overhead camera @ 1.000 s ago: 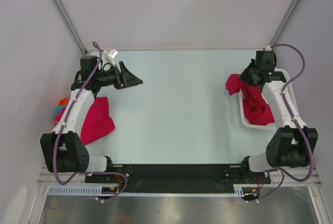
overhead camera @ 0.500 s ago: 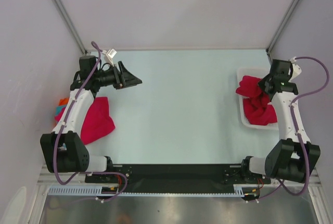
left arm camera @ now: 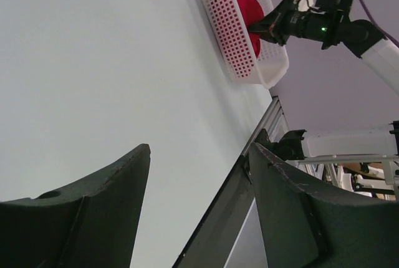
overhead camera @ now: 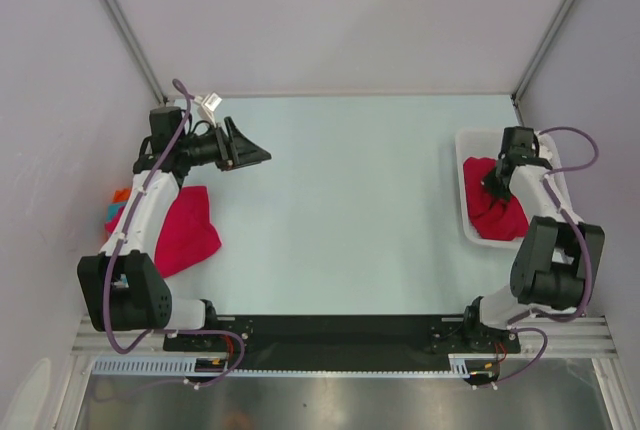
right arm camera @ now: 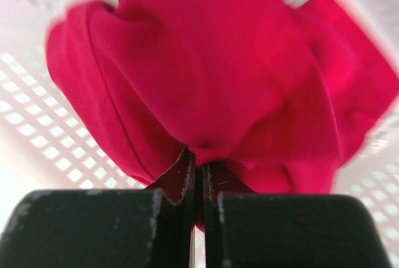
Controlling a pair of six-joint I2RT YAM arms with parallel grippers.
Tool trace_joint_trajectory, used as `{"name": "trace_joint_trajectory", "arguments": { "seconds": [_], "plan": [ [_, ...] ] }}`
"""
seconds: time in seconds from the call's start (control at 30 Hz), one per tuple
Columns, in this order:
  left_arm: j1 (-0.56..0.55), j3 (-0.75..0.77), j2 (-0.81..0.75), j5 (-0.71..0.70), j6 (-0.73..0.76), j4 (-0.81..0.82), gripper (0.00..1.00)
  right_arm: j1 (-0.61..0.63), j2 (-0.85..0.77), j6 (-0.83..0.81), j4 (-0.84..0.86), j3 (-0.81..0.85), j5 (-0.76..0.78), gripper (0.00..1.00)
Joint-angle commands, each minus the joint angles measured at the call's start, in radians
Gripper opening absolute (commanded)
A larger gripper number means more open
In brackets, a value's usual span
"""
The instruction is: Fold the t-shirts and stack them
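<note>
Between the right gripper's [right arm camera: 198, 177] two black, flat-faced fingers sits a pinch of soft crimson cloth, and the jaws are pressed nearly together on it. That fold belongs to a crumpled crimson t-shirt [right arm camera: 237, 62], bunched into rounded, creased lobes just ahead of the fingertips and lying inside the white basket [right arm camera: 31, 124]. The basket is rigid plastic, rectangular, pierced all over in a regular mesh of small holes. Its walls stand to either side of the gripper.

Well across the pale, smooth table [overhead camera: 340, 220], the left gripper [overhead camera: 252, 155] hangs spread wide. Its wedge-shaped, matte dark fingers [left arm camera: 93, 205] hold nothing, with bare tabletop beneath them. Behind it, beside that arm's forearm, a second crimson t-shirt [overhead camera: 190, 235] lies in a loose, flattish heap, partly covered by the arm. A small orange garment [overhead camera: 120, 193] and a teal garment [overhead camera: 114, 213] lie just outside it at the table's edge.
</note>
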Motion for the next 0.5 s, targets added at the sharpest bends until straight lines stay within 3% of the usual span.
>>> {"name": "trace_joint_trajectory", "arguments": {
  "seconds": [0.0, 0.1, 0.47],
  "plan": [
    [0.016, -0.001, 0.001, 0.043, -0.001, 0.04, 0.7, 0.088, 0.15, -0.09, 0.005, 0.059, -0.156, 0.0],
    [0.017, -0.001, 0.004, 0.04, -0.008, 0.044, 0.7, 0.195, 0.286, -0.129, -0.059, 0.148, -0.214, 0.0],
    [0.031, -0.005, 0.012, 0.036, -0.018, 0.047, 0.69, 0.691, 0.483, -0.077, -0.073, 0.371, -0.348, 0.0]
  ]
}}
